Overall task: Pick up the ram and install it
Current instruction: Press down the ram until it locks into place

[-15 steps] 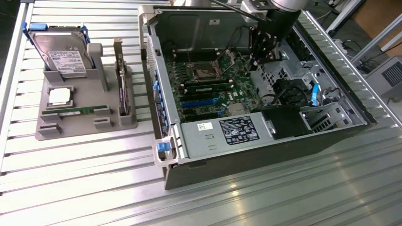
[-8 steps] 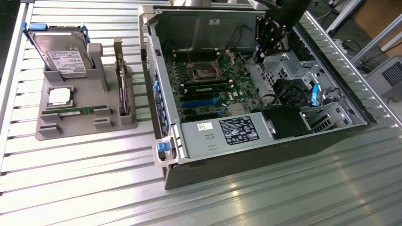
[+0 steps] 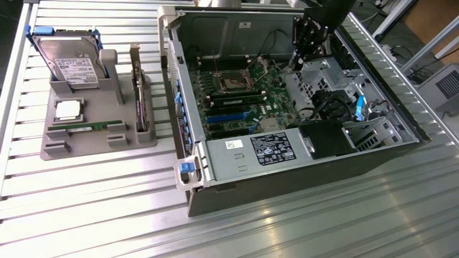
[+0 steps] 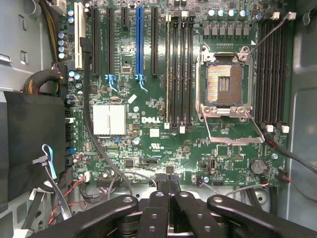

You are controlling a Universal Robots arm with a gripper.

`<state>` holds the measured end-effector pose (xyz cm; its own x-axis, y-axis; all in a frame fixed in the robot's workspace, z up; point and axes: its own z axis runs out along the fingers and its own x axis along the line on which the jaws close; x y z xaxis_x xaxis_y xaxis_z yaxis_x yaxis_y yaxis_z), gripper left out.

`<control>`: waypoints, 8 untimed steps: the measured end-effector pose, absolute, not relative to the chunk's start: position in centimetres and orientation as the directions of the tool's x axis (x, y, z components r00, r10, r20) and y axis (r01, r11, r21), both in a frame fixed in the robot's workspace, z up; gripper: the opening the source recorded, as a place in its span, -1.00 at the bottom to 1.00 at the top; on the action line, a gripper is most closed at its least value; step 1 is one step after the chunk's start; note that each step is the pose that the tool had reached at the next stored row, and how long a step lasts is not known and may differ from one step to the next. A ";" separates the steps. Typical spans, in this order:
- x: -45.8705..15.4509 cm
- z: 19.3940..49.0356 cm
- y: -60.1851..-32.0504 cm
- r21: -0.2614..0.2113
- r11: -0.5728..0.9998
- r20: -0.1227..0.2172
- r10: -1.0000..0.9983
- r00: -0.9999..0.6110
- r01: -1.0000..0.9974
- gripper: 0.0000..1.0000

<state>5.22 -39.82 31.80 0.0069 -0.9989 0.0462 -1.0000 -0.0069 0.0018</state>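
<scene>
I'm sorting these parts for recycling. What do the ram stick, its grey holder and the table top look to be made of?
The ram: green circuit board, matte, probably fibreglass laminate, standing on edge in the holder.
The holder: uniform dull grey with blocky molded shapes, likely plastic, possibly printed.
The table top: ribbed silvery slats with bright glare streaks, apparently bare aluminium or similar metal.

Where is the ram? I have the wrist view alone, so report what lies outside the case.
Observer: The ram stands on edge in a grey holder, on the exterior view's left of the case.
Operator: List what else the holder carries.
Observer: A hard drive, a silver chip and a card on edge.
Operator: Place the tool.
Observer: The tool hangs over the case's far end, apart from the holder.
</scene>
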 end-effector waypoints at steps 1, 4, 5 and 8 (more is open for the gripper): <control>5.2 31.8 -39.8 0.002 -0.007 0.046 -0.999 0.007 -1.000 -0.80; 5.2 31.8 -39.8 0.002 -0.007 0.046 -0.999 0.007 -1.000 -0.80; 5.2 31.8 -39.8 0.002 -0.007 0.046 -0.999 0.007 -1.000 -0.80; 5.2 31.8 -39.8 0.002 0.003 0.046 -0.999 -0.003 -1.000 -0.80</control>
<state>5.22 -39.83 31.80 -0.0027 -0.9989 0.0463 -1.0000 0.0027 0.0019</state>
